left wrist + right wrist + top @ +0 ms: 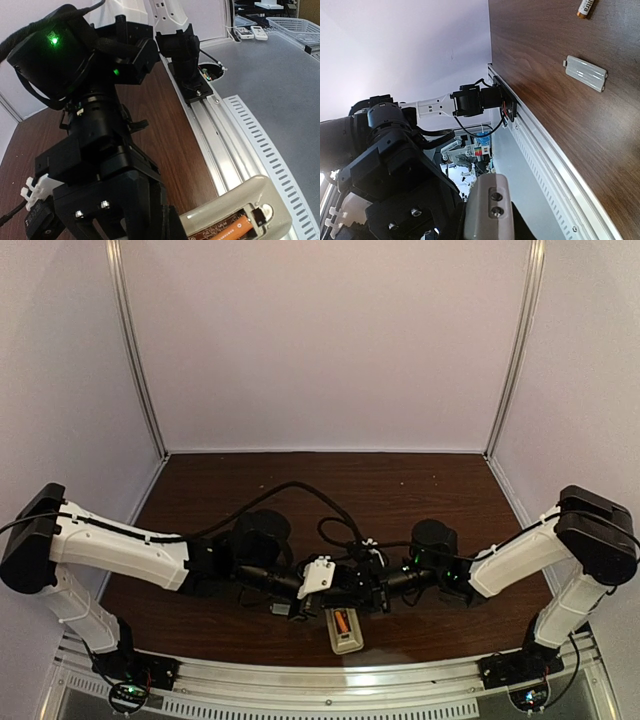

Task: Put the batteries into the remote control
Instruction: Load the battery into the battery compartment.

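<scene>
The remote control [346,634] is held back-up in my right gripper above the dark wood-grain table [400,490], right at its near edge beside the ribbed aluminium rail [330,685]. Its shell is smooth pale beige plastic with rounded corners, and the battery bay is uncovered. One copper-gold cylinder, the seated battery [233,231], lies lengthwise in that bay with a dark spring contact at its end. The loose battery [586,7] lies on bare wood well away from the handset, a short glossy cylinder of the same colour with a pale printed band. Near it, but apart from it, lies a thin, flat, pale grey rectangular plate [585,73] with small tabs on its short ends.

Both my arms meet over the far end of the remote control. My left fingers [325,598] and my right fingers [368,595] are matte black, blocky, and crowded tip to tip just above that end. From overhead they hide it. My left wrist camera shows the right wrist's black housing pressed up against the shell's corner. I cannot tell how far either pair is spread, or whether the left pair also has hold of the handset. The seated battery sits just nearward of both pairs of tips.
</scene>
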You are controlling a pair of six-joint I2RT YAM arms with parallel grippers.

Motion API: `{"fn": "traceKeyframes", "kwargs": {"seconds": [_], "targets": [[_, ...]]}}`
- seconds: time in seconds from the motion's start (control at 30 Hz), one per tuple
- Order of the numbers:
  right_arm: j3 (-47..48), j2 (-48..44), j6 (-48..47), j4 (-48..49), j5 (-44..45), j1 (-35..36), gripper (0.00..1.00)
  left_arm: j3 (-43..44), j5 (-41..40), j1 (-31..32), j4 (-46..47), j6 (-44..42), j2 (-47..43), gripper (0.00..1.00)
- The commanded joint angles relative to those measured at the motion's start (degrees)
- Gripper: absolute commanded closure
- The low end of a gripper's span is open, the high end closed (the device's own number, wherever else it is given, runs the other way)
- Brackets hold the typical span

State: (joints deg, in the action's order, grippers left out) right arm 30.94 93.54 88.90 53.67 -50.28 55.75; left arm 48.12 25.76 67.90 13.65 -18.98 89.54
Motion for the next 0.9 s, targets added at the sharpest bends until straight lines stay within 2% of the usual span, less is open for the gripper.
{"fn": "traceKeyframes", "kwargs": {"seconds": [0.0, 0.23, 0.37, 0.5, 0.57, 0.7, 0.77, 0.87], "targets": [[5.8, -9.2, -1.0, 10.2, -8.4, 1.6, 1.0, -5.5, -11.2, -2.6, -21.2, -2.0, 4.6, 0.97], [7.3, -10.8, -15.9, -11.7, -4.4, -0.4, 1.0, -2.9, -15.4, 1.6, -20.4, -2.5, 0.9, 0.9], [7.3, -10.5, -21.8, -19.0, -1.9, -1.8, 1.0, 0.9, -19.4, 5.4, -20.9, -2.5, 0.1, 0.77], [6.4, -9.2, -23.9, -19.9, -0.3, -3.2, 1.0, 3.4, -22.3, 7.7, -20.1, -0.6, -2.7, 0.62], [5.9, -8.8, -24.7, -19.6, 0.5, -4.0, 1.0, 3.6, -23.6, 8.3, -19.3, 1.1, -5.3, 0.51], [5.3, -8.1, -25.4, -18.7, 1.8, -5.7, 1.0, 1.8, -27.2, 8.7, -17.6, 7.3, -12.4, 0.16], [5.4, -8.1, -26.0, -19.1, 2.2, -6.3, 1.0, -1.0, -29.1, 8.7, -15.2, 12.3, -16.9, 0.05], [5.6, -8.3, -26.7, -19.5, 3.0, -6.4, 1.0, -6.2, -33.1, 8.7, -9.2, 24.3, -23.3, 0.03]]}}
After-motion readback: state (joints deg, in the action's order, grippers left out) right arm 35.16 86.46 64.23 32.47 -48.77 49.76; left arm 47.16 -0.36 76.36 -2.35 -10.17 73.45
